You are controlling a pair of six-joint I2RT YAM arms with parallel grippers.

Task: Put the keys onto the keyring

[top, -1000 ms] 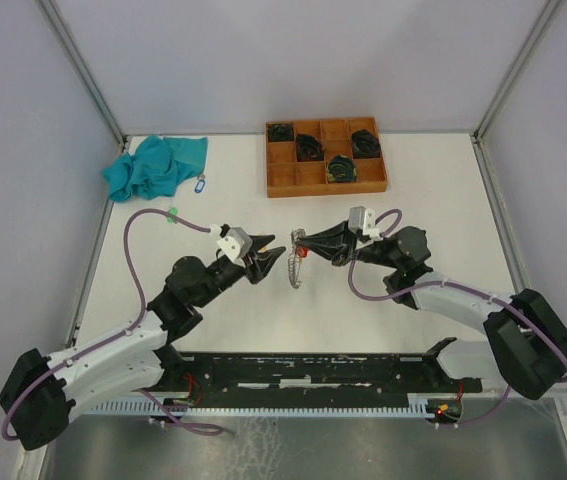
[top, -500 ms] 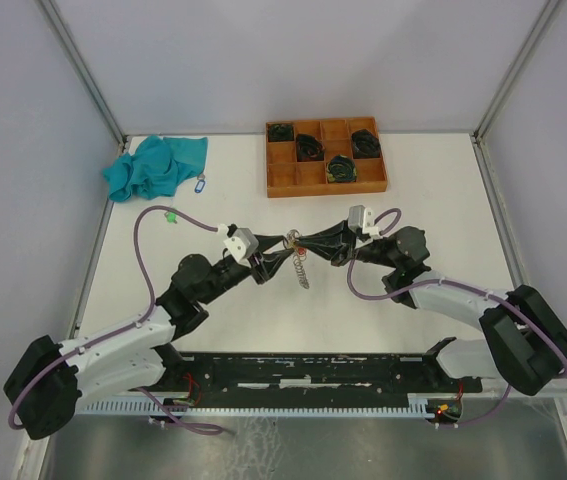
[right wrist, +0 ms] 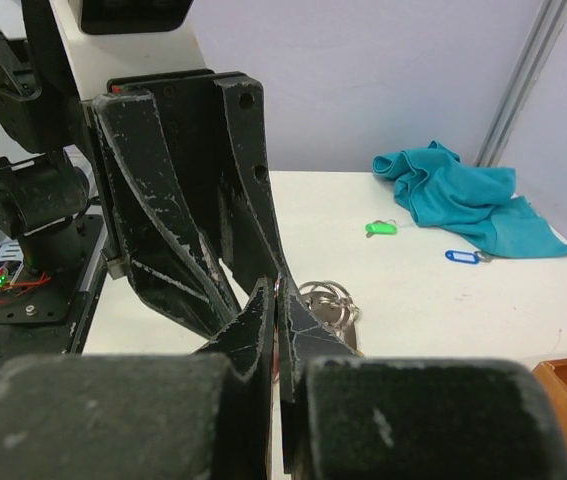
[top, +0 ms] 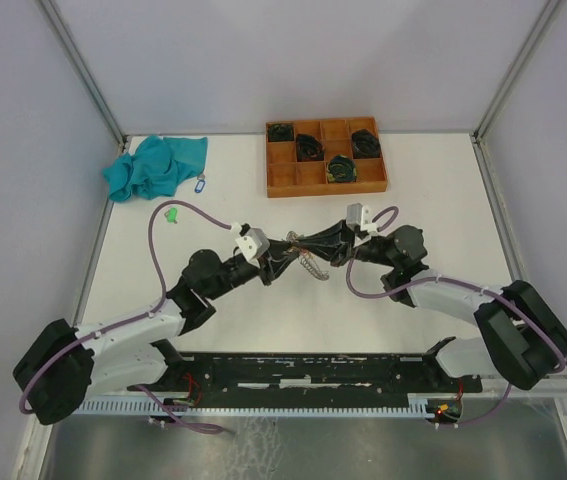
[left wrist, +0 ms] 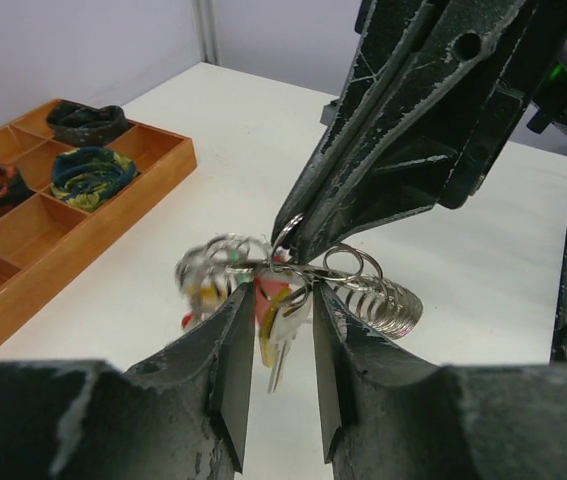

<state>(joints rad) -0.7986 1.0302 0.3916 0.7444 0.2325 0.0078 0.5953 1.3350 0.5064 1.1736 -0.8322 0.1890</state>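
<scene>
My right gripper [top: 298,243] is shut on the wire of the keyring [left wrist: 383,300], a bunch of steel rings held above the table centre. A key with a yellow tag [left wrist: 269,332] hangs from the ring beside a red tag. My left gripper [left wrist: 281,295] faces the right one, tips nearly meeting. Its jaws stand apart on either side of the hanging key, with a gap at each pad. In the right wrist view the right gripper [right wrist: 277,290] pinches the keyring [right wrist: 331,300]. A green-tagged key [top: 171,214] and a blue-tagged key [top: 200,184] lie loose at the far left.
A wooden compartment tray [top: 325,188] with dark coiled bundles stands at the back centre. A crumpled teal cloth [top: 158,165] lies at the back left, by the blue-tagged key. Metal frame posts rise at the table's back corners.
The left gripper has moved right and forward up to the keyring, and its jaws have narrowed around the hanging key. The ring bunch has swung slightly right. The right gripper stays shut.
</scene>
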